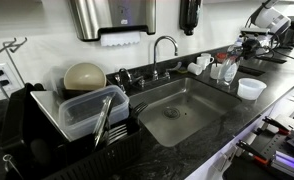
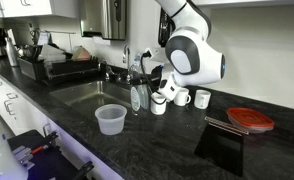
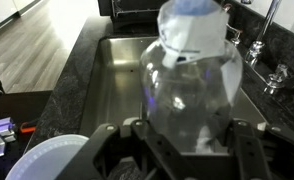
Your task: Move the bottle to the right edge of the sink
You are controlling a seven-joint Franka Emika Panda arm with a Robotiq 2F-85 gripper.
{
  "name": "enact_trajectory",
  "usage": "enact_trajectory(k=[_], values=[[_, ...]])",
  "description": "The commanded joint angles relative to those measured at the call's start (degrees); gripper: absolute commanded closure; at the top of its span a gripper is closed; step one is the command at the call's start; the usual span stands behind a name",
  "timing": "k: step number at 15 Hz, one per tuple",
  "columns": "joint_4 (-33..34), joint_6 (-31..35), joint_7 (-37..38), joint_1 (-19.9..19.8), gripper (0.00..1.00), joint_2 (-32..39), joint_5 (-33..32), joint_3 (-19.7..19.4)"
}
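Note:
The clear, faintly bluish bottle [image 3: 192, 85] fills the middle of the wrist view, upright between my fingers. My gripper [image 3: 187, 150] is shut on the bottle, one finger against each side. In both exterior views the bottle [image 2: 137, 97] [image 1: 228, 71] stands at the counter edge right beside the steel sink [image 2: 79, 95] [image 1: 192, 112], with my gripper [image 2: 147, 82] [image 1: 237, 52] around it. The sink basin [image 3: 122, 70] lies behind the bottle in the wrist view. The bottle's base touches the counter.
A translucent white tub [image 2: 111, 118] [image 1: 251, 88] [image 3: 42, 160] sits on the black counter near the bottle. White mugs [image 2: 183, 97] [image 1: 201, 65] stand close behind it. The curved faucet [image 1: 165, 45] is at the sink's back. A black dish rack [image 1: 47, 135] holds containers. A red lid [image 2: 250, 120] lies farther along.

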Motion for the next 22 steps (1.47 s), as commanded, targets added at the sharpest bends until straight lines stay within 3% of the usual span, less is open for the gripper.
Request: enact_trajectory(k=[1, 2, 3, 5, 22], values=[[1.05, -0.66, -0.34, -0.56, 0.65, 1.09, 0.80, -0.18], [1.00, -0.79, -0.23, -0.65, 0.31, 1.03, 0.92, -0.17], [0.95, -0.95, -0.36, -0.68, 0.13, 0.92, 1.01, -0.11], [0.83, -0.90, -0.35, -0.62, 0.02, 0.72, 0.98, -0.10], [-0.08, -0.10, 0.21, -1.36, 0.00, -0.07, 2.18, -1.44]])
